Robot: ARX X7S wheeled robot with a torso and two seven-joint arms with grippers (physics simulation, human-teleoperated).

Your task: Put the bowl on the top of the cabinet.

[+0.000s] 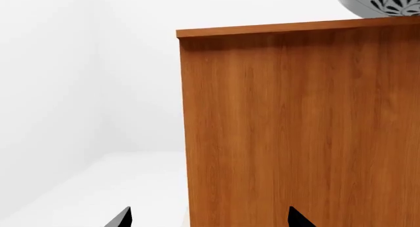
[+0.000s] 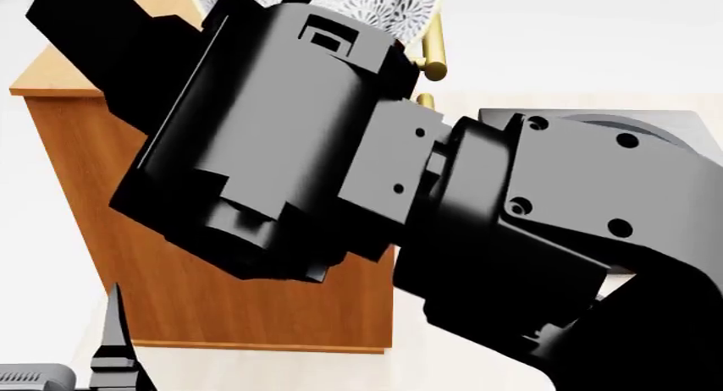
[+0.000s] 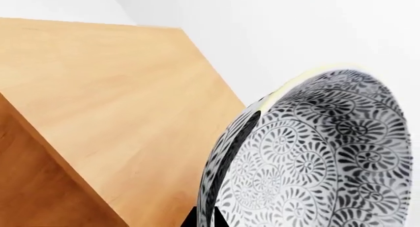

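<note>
The grey-patterned bowl is tilted on edge over the flat top of the orange-brown cabinet. My right gripper is shut on its rim, one black finger on each side. In the left wrist view the bowl shows at the cabinet's top edge; whether it rests there I cannot tell. My left gripper is open, low beside the cabinet's side wall, holding nothing. In the head view my right arm hides most of the bowl and the cabinet.
Brass bar handles stick out from the cabinet's front. White floor and white walls surround the cabinet. A grey slab shows behind my right arm. One left fingertip points up near the cabinet's base.
</note>
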